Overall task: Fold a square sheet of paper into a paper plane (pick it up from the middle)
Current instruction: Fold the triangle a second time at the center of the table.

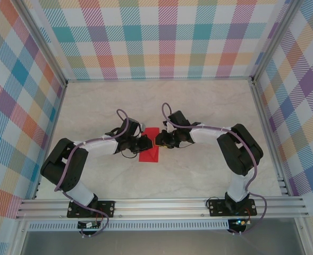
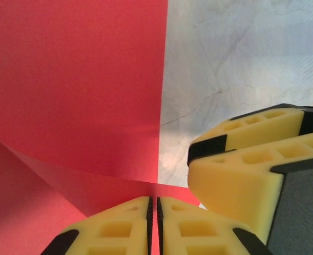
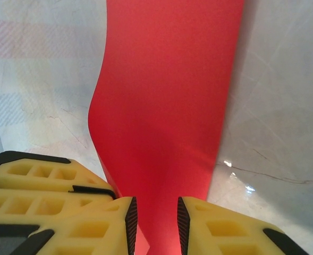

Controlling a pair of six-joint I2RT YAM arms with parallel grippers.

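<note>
Red square sheet of paper [image 1: 149,153], partly folded, lies mid-surface [image 1: 209,106] between two robot arms. The left gripper [image 2: 152,202] is pressed together, pinching a raised edge of the paper. The right gripper [image 3: 154,204], just beside it, stands slightly parted, with the paper rising between its yellow fingers [image 3: 220,228]

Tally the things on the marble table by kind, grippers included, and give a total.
Bright-red sheet of paper: 1
Yellow-and-black two-finger grippers: 2 (left gripper, right gripper)
Total: 3
</note>
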